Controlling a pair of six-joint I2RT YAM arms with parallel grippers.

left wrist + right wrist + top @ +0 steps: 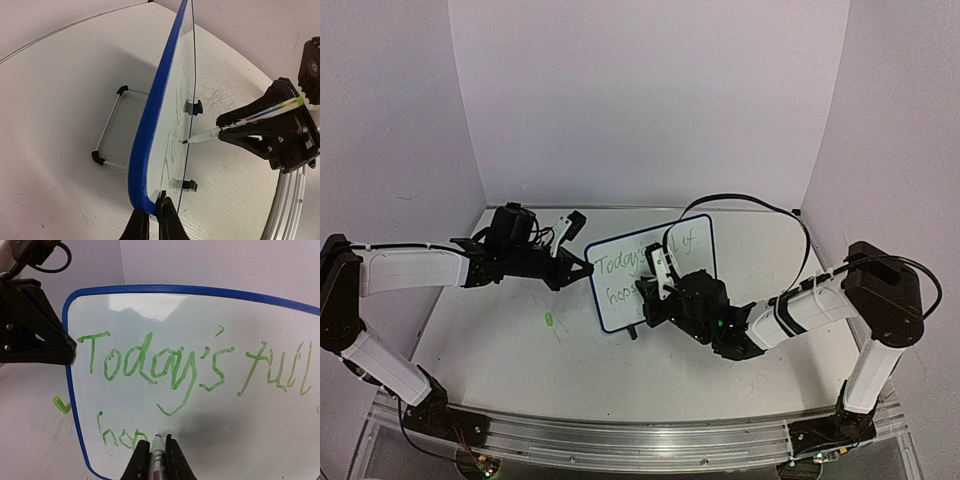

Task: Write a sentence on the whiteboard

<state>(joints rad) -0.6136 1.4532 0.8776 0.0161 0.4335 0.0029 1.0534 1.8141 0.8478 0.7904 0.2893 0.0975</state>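
Hidden: sentence lower line partly behind right tool | whiteboard standing mid-worktop | left tool reaches from left, clamped on its left edge | right tool closed round marker, tip on whiteboard

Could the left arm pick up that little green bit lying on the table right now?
Probably not as things stand. The green bit lies on bare table near that arm with nothing over it, but the left gripper is shut on the whiteboard's edge, so it would have to let go first.
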